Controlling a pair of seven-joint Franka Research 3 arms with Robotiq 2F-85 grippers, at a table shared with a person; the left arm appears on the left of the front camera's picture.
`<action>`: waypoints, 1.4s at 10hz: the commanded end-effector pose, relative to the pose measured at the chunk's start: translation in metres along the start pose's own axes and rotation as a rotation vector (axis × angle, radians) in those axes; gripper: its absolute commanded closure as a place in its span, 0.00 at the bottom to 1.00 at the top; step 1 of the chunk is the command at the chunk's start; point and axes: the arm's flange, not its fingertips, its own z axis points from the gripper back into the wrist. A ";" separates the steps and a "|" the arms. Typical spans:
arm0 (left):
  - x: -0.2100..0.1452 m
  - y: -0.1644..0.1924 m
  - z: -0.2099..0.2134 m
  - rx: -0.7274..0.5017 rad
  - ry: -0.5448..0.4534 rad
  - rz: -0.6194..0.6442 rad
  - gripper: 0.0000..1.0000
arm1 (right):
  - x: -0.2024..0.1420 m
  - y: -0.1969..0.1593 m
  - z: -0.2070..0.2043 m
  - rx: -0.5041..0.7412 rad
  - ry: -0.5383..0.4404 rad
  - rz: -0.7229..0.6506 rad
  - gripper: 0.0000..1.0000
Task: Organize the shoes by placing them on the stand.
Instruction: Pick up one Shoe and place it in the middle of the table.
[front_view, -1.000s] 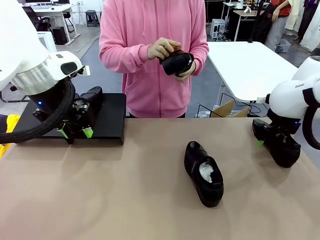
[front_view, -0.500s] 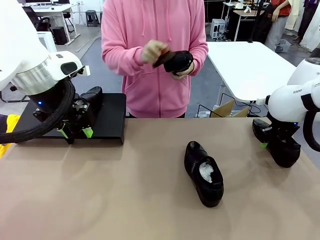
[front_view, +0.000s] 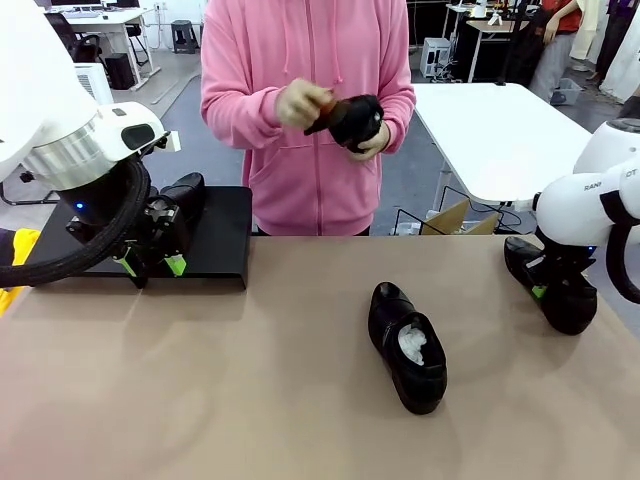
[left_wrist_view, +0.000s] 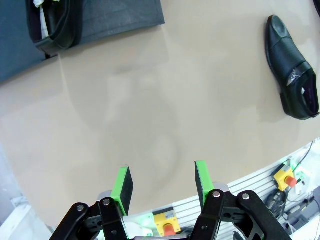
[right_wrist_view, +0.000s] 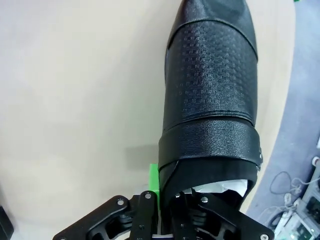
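- The right gripper (right_wrist_view: 164, 184) is clamped on the side wall of the right-hand shoe (right_wrist_view: 212, 90) at its opening: one green pad (right_wrist_view: 154, 176) lies against the outside of the wall, and the other finger goes down inside, beside the white paper
- That shoe lies on the table (front_view: 200, 390) close to its right edge, under the white right arm
- The left gripper (left_wrist_view: 162, 172) has its jaws partly apart with nothing between them; through the gap shows bare tan tabletop
- In the front view it hangs well above the table just in front of the stand (front_view: 225, 235), at about the stand's middle
- The stand sits at the far left of the table, and the shoe on the stand (left_wrist_view: 52, 25) rests on it just behind the left gripper, white paper in its opening
- The middle shoe (front_view: 405, 345) lies alone on the table, well apart from both grippers, with crumpled paper showing
- Beyond the far edge a person in a pink hoodie holds the fourth shoe (front_view: 358, 120) at chest height in one hand (front_view: 376, 146), while the other hand (front_view: 298, 103), blurred, presses a small brown brush (front_view: 319, 122) against it
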 end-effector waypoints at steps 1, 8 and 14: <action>0.000 0.001 0.000 -0.008 -0.009 0.004 0.34 | 0.001 0.001 -0.001 -0.035 -0.005 -0.026 1.00; 0.000 0.001 0.000 -0.008 -0.009 0.004 0.34 | -0.077 0.091 0.198 0.042 -0.192 -0.327 1.00; 0.000 0.001 0.000 -0.008 -0.009 0.004 0.34 | -0.099 0.127 0.217 0.060 -0.163 -0.273 1.00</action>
